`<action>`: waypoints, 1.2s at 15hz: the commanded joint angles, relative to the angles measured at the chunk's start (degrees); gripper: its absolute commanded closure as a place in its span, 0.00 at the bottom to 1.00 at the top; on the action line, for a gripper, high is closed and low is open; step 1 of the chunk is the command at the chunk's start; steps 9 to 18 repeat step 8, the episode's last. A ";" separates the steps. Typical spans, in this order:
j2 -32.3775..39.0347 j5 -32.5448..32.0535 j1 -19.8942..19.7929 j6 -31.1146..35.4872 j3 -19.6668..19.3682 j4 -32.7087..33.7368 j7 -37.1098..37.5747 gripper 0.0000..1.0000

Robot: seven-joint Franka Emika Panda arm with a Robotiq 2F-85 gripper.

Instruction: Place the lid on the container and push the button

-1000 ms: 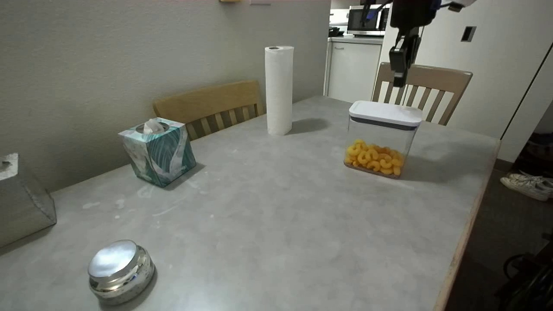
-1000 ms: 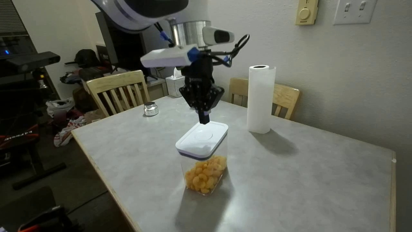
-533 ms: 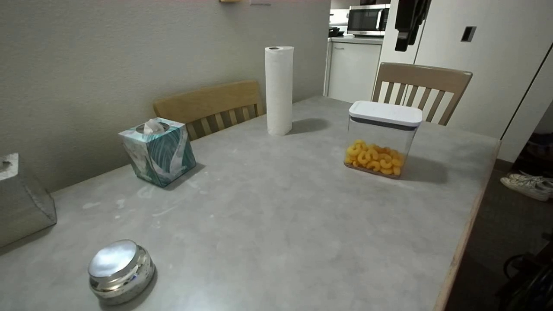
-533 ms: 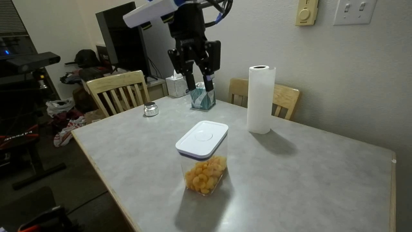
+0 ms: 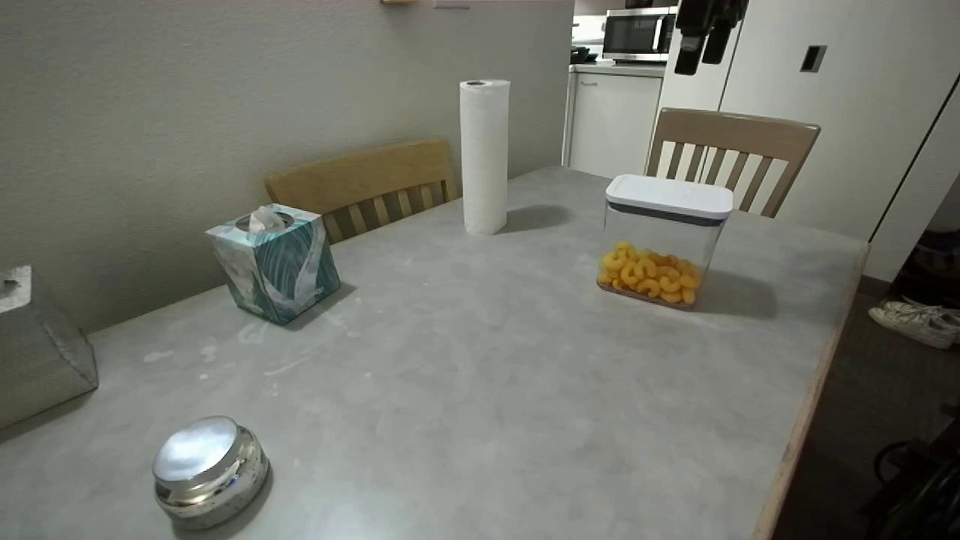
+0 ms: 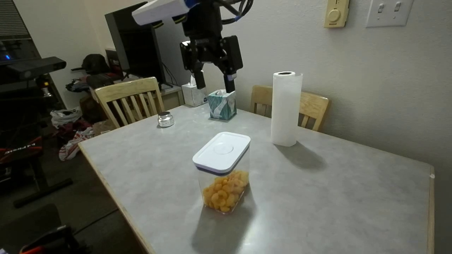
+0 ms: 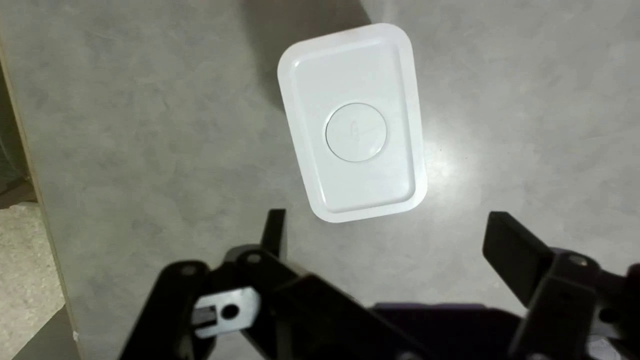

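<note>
The white lid (image 5: 669,196) lies flat across the top of the clear container (image 5: 660,234), which stands upright on the table with orange-yellow snack pieces inside. In the wrist view the whole lid (image 7: 367,187) shows, with the round button (image 7: 356,132) at its centre. The button looks about level with the lid; its exact height is hard to tell. High above the table, apart from the lid, my gripper (image 6: 215,86) has its fingers spread wide with nothing between them. Those fingers (image 7: 515,250) also frame bare tabletop in the wrist view.
A paper towel roll (image 6: 285,109) stands near the container. Farther along the table are a teal tissue box (image 5: 281,262), a grey tissue box (image 5: 45,352) and a round shiny metal object (image 5: 210,472). Wooden chairs (image 6: 130,98) stand around the table edge.
From just over the lid with its fingers together, my gripper has risen well above it. Its fingers have spread apart. Lid and container have stayed in place.
</note>
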 commanded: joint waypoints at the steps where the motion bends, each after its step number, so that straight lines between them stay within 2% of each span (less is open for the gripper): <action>1: -0.86 2.81 0.03 -0.60 -0.69 -0.50 -1.34 0.00; 18: 0.00 2.70 0.25 -0.12 -0.52 0.09 -0.12 0.00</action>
